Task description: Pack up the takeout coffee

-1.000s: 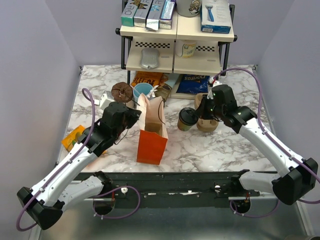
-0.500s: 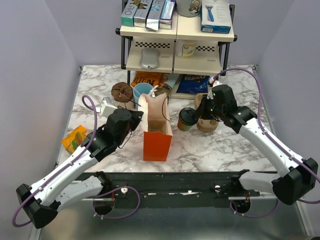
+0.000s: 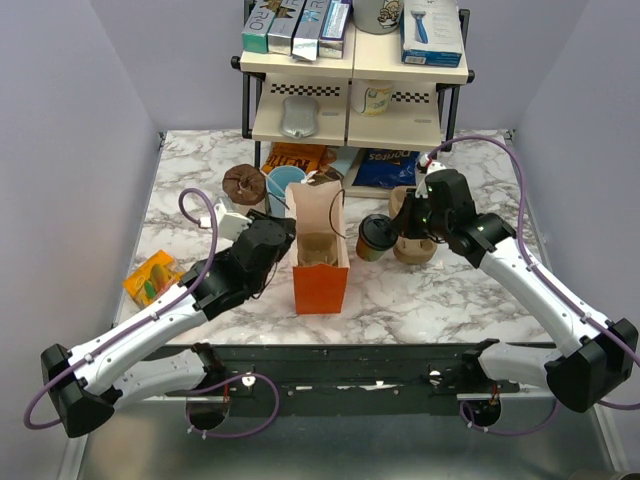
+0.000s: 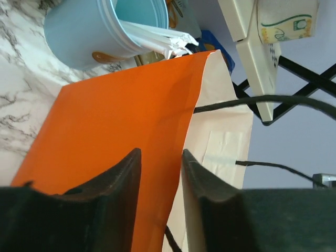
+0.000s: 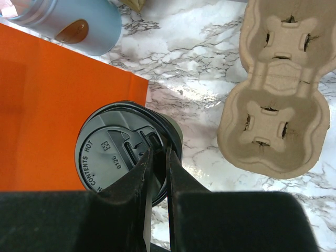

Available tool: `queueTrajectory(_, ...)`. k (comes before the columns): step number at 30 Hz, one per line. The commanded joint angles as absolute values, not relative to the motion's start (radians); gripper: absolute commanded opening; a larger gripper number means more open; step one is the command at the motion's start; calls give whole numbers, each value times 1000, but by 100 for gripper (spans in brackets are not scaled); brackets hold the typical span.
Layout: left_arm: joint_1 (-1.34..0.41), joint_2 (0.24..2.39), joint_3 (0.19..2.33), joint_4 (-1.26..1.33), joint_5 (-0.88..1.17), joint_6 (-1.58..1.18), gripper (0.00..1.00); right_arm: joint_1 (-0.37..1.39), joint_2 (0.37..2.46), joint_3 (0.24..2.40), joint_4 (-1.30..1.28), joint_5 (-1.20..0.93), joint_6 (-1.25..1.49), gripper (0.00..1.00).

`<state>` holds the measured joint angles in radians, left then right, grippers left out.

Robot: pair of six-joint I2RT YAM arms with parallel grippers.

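The right gripper (image 5: 157,154) pinches the lid rim of the takeout coffee (image 5: 107,152). The left gripper (image 4: 160,155) is parted, with the wall of the orange bag (image 4: 105,126) between its jaws.

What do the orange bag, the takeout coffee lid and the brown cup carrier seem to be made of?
The orange bag: likely paper, matte, with sharp folds and a pale uncoated inside. The takeout coffee lid: black plastic, slight sheen, raised moulded lettering. The cup carrier: moulded pulp, it seems, dull tan with a rough fibrous surface and pressed wells.
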<state>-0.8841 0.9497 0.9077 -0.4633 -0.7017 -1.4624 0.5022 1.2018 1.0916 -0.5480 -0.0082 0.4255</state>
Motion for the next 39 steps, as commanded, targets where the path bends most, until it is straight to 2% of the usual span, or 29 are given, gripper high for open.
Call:
queueTrajectory(1,-899,946,884,-488,-729,-1427,67,505,1177,1077,-555,29,411,1)
queueTrajectory(10,-902,919,919,-574,-600,-1310,87,505,1164,1072,-552,31,403,0)
queueTrajectory(14,-900,933,968,-580,-509,-1207,89,505,1161,1071,-551,31,403,1)
queueTrajectory(16,-899,960,1018,-624,-465,-1157,94,505,1160,1071,-551,29,403,0)
queueTrajectory(22,-888,1022,1114,-779,-436,-1083,99,505,1132,1062,-549,35,400,1)
queueTrajectory(26,-862,1026,1135,-772,-296,-1006,99,505,1118,1055,-543,43,397,1)
queueTrajectory(30,-836,1063,1190,-880,-273,-1000,99,505,1106,1057,-545,44,396,0)
queueTrajectory(35,-775,1109,1215,-933,-149,-966,99,505,1101,1057,-548,45,396,1)
queueTrajectory(39,-747,1153,1258,-1020,-146,-933,99,505,1097,1055,-548,51,396,1)
